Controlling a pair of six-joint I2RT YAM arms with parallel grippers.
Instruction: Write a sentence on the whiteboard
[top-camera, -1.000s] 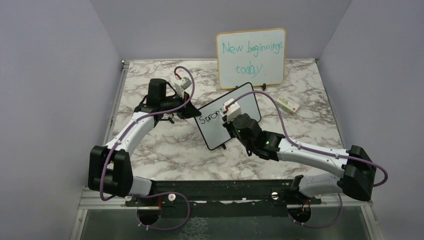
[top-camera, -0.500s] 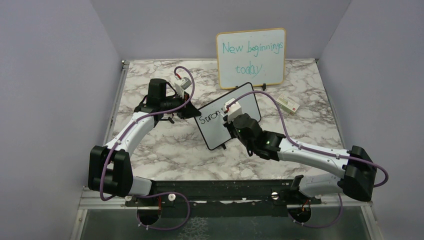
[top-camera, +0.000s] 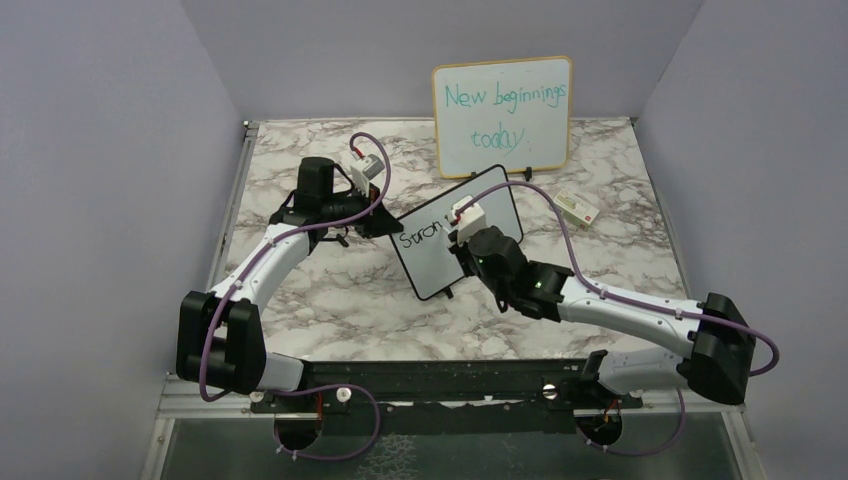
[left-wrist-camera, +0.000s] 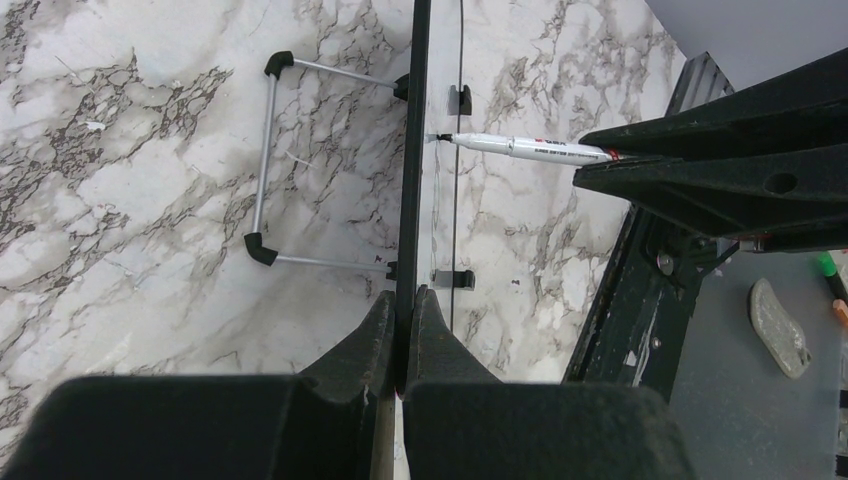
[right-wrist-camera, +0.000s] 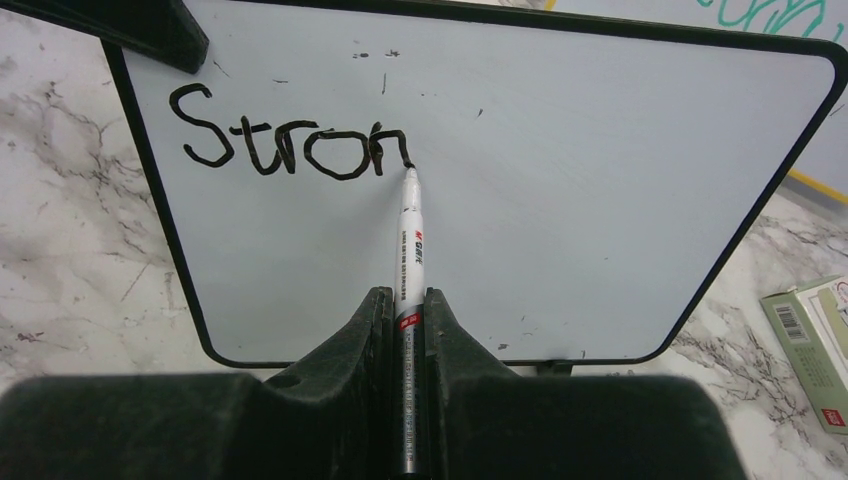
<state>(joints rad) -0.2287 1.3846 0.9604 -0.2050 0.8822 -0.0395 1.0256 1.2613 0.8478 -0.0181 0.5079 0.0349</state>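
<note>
- Looking first at your right arm (top-camera: 640, 315), you see its near elbow sits a touch farther right than a second ago; little else has shifted.
- Your right gripper (right-wrist-camera: 405, 300) is clenched on the marker (right-wrist-camera: 409, 230), whose tip touches the whiteboard (right-wrist-camera: 560, 180) at the tail of the "n" in "Stron".
- The black writing reads the same as before.
- The whiteboard stands propped up mid-table on the marble table (top-camera: 330, 300), between your two arms.
- Your left gripper (left-wrist-camera: 403, 305) pinches the board's black frame at its left end, unmoved.
- Farther back lie a small box (top-camera: 576, 209) and the wood-framed board (top-camera: 503, 115) with teal writing.
</note>
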